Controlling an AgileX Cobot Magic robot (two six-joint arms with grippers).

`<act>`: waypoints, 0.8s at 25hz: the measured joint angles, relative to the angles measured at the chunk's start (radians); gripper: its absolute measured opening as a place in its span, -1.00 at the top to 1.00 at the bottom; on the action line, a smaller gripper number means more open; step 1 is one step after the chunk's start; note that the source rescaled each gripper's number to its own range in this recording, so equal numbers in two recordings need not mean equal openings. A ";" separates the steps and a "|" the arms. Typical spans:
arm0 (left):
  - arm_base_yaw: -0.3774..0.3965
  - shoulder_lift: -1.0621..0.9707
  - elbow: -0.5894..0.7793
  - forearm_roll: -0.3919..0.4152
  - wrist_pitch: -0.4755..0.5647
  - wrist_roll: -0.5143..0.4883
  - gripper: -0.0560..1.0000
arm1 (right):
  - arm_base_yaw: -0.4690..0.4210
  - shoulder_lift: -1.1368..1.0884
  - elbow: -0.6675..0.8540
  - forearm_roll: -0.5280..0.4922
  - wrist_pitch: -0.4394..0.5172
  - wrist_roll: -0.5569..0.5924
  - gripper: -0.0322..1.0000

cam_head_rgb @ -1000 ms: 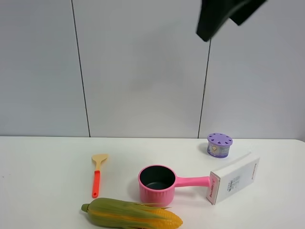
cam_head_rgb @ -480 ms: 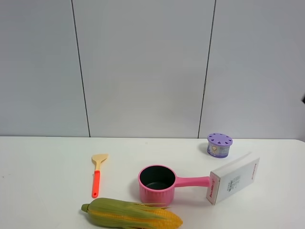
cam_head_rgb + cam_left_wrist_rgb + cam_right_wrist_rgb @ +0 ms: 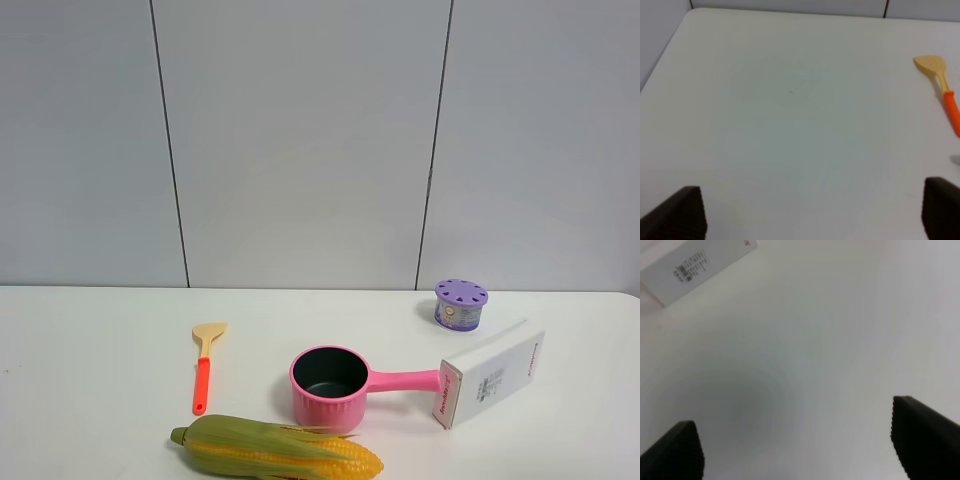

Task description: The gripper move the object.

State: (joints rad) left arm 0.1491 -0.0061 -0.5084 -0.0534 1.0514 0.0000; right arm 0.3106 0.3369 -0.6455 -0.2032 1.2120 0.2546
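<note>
The toy corn cob [image 3: 278, 450], yellow-orange kernels in green husk, lies on the white table at the front, just before the pink saucepan [image 3: 330, 385]. Neither arm shows in the exterior high view. In the left wrist view my left gripper [image 3: 812, 212] is open and empty over bare table, with the spatula [image 3: 942, 87] off to one side. In the right wrist view my right gripper [image 3: 800, 442] is open and empty over bare table, near the white box [image 3: 695, 265]. The corn is not in either wrist view.
An orange-handled wooden spatula [image 3: 204, 367] lies left of the pan. A white box [image 3: 490, 374] touches the pan handle's end. A purple perforated-lid can [image 3: 460, 303] stands behind the box. A grey panelled wall backs the table [image 3: 90, 350].
A black arm part at the top of the exterior high view one second ago has moved out of the frame. The objects on the table have not moved.
</note>
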 joint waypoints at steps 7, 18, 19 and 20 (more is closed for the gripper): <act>0.000 0.000 0.000 0.000 0.000 0.000 -1.00 | -0.165 -0.247 0.083 0.052 0.003 -0.012 -0.44; 0.000 0.000 0.000 0.000 0.000 0.000 -1.00 | -0.346 -0.340 0.153 0.196 -0.139 -0.277 -0.44; 0.000 0.000 0.000 0.000 0.000 0.000 -1.00 | -0.346 -0.340 0.153 0.203 -0.141 -0.285 -0.44; 0.000 0.000 0.000 0.000 0.000 0.000 -1.00 | -0.346 -0.340 0.154 0.203 -0.142 -0.289 -0.44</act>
State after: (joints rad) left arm 0.1491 -0.0061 -0.5084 -0.0534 1.0514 0.0000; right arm -0.0354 -0.0027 -0.4917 0.0000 1.0697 -0.0342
